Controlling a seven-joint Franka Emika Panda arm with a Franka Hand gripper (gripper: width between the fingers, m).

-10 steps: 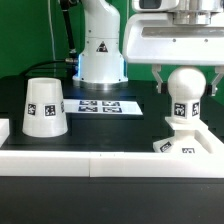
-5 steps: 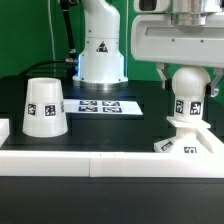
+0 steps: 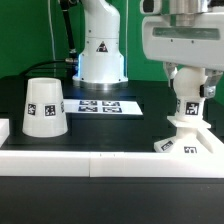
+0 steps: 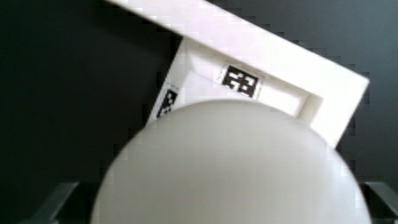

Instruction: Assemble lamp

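Since the earlier frame the pincer (image 3: 188, 82) shifted slightly, clamped on the matte white ball bulb (image 3: 189, 88) seated over the low blocky white base (image 3: 187, 138); keep it vertical, twist gently, release only once seated.

Exterior view: low, near table height, close behind a white rail (image 3: 90, 160); faces across the black table (image 3: 100, 125) toward the arm's pedestal (image 3: 100, 50).
Exterior coverage: shade (image 3: 44, 108), marker board (image 3: 110, 105), gripper (image 3: 187, 82), bulb (image 3: 188, 92), base (image 3: 185, 140).
Wrist view: on the wrist, looks down past the jaws; very near.
Wrist coverage: bulb (image 4: 222, 165) between the jaws fills the lower middle of the frame; base (image 4: 267, 75) beyond the jaws.
Shared: bulb and base.
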